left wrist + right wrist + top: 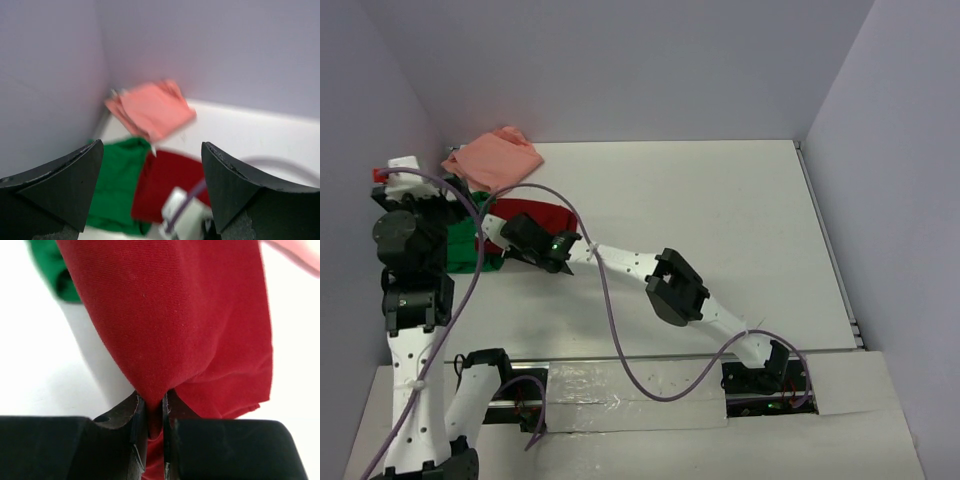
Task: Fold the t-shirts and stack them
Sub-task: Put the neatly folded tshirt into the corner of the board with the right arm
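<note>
Top external view: the left pincer (151, 150) hangs released near a folded salmon-pink cloth t-shirt (495, 155). Beside a bright green cloth t-shirt (465, 248) on the tabletop (720, 200), the right pincer (155, 401) clenches the dark red cloth t-shirt (175, 315): limp, probably best pinched at edges.

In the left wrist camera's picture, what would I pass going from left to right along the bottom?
One black finger → green t-shirt → dark red t-shirt → other black finger.
</note>
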`<state>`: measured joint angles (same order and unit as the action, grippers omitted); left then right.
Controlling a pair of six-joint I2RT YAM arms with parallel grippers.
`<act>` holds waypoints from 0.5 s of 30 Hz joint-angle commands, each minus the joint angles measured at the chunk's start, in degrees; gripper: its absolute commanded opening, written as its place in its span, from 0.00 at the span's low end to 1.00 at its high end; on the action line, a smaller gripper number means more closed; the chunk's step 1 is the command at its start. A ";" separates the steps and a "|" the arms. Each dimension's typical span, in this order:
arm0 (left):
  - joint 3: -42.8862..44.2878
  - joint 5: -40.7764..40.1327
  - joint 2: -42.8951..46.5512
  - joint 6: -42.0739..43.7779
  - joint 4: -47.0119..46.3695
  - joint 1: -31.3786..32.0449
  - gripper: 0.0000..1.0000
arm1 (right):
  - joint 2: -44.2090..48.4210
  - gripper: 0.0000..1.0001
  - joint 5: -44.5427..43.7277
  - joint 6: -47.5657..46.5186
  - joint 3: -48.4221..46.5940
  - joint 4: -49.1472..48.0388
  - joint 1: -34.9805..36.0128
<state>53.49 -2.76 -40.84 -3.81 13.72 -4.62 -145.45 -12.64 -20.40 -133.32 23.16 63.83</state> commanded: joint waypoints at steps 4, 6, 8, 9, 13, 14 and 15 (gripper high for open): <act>17.75 -14.90 1.11 3.02 -2.39 -0.30 0.89 | -2.28 0.00 0.96 1.68 -0.18 -3.73 -0.03; 21.63 -14.81 0.68 3.02 0.25 -0.30 0.89 | -4.13 0.00 1.65 1.59 -4.39 -1.81 -0.11; 25.94 -13.59 1.20 3.20 3.58 -0.30 0.89 | -6.24 0.00 2.79 1.42 -7.38 -0.49 0.06; 27.09 -12.28 1.64 3.20 4.64 -0.30 0.89 | -6.60 0.00 2.89 1.42 -7.40 -0.74 0.15; 34.19 -10.16 2.08 1.89 9.83 -0.30 0.89 | -6.25 0.57 4.47 2.12 -3.20 -1.45 0.50; 35.18 -9.20 1.99 1.71 11.49 -0.30 0.89 | -4.95 0.69 4.73 2.91 -2.22 -1.80 0.59; 36.14 -6.66 2.08 1.44 12.21 -0.30 0.89 | -3.89 0.80 4.56 3.44 0.31 -2.41 0.68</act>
<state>86.19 -13.50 -38.37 -1.76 19.86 -4.62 -151.98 -8.95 -18.50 -136.00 23.03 64.25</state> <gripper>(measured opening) 0.890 0.701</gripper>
